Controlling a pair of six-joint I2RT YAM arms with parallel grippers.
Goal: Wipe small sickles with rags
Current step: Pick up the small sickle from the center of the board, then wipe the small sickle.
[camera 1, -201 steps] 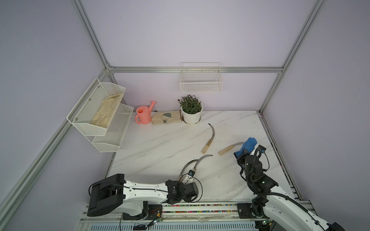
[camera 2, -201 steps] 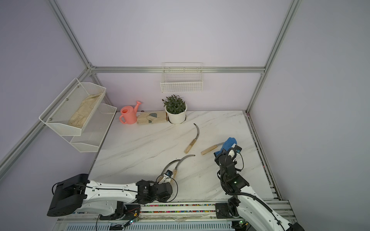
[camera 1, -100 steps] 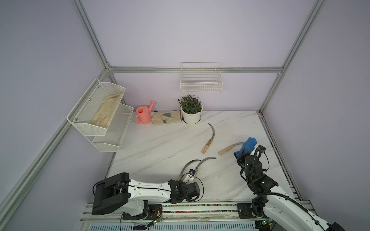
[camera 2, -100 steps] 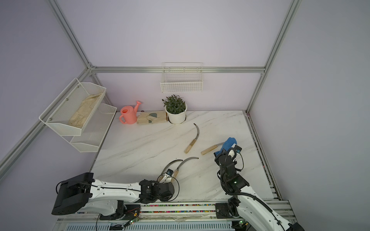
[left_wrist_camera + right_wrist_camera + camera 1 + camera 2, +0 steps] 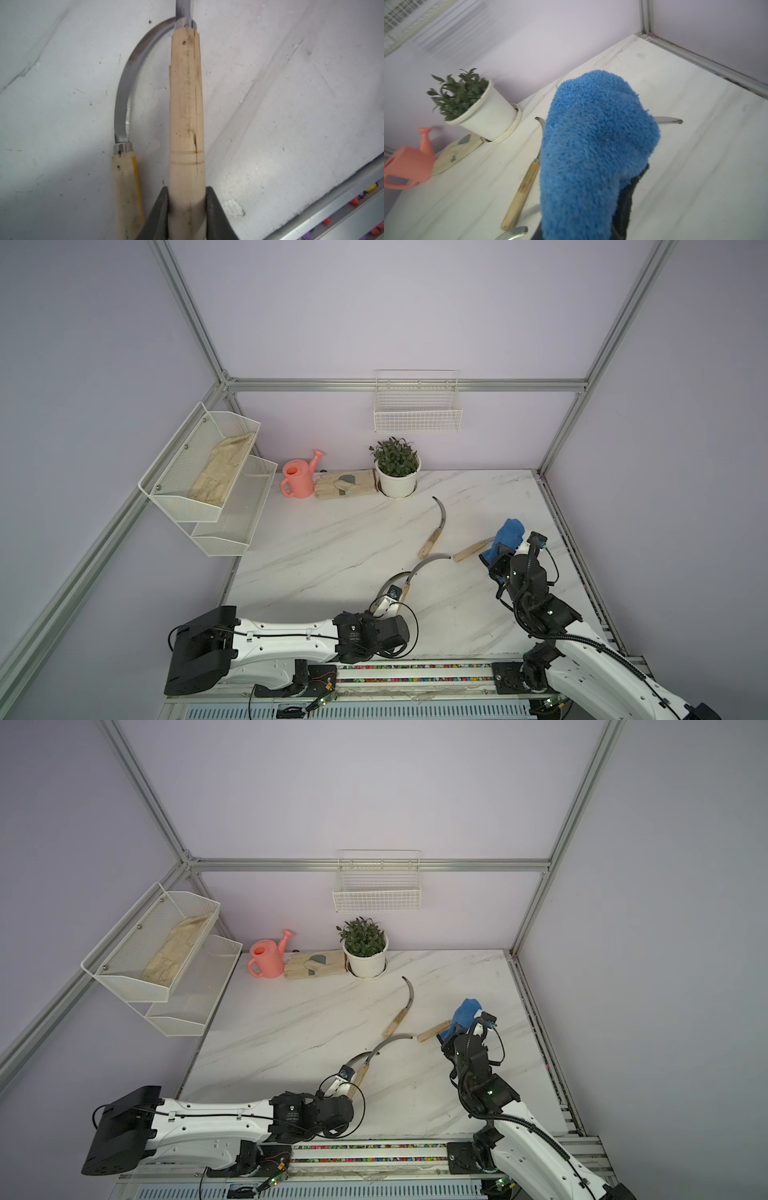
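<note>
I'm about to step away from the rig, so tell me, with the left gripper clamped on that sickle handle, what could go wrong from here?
1. The left gripper pinches the held sickle near the handle's end; the long blade may swing or slip when lifted.
2. The blade of the neighbouring sickle curves right up to the held one's collar, so lifting could drag it.
3. That handle shows a lengthwise split; squeezing might widen it.

My rag [image 5: 591, 149]: bright blue fluff w/ black trim. My sickle [image 5: 186, 114]: pale wood handle w/ dark streaks, silver ferrule, grey blade. The table [image 5: 332, 539]: white marble, grey veins. Pink-coral watering can [image 5: 297, 483]; white pot [image 5: 397, 485], dk green plant [image 5: 395, 456]; beige gloves [image 5: 345, 485] w/ grey-green patches; lilac walls [image 5: 415, 302].
</note>
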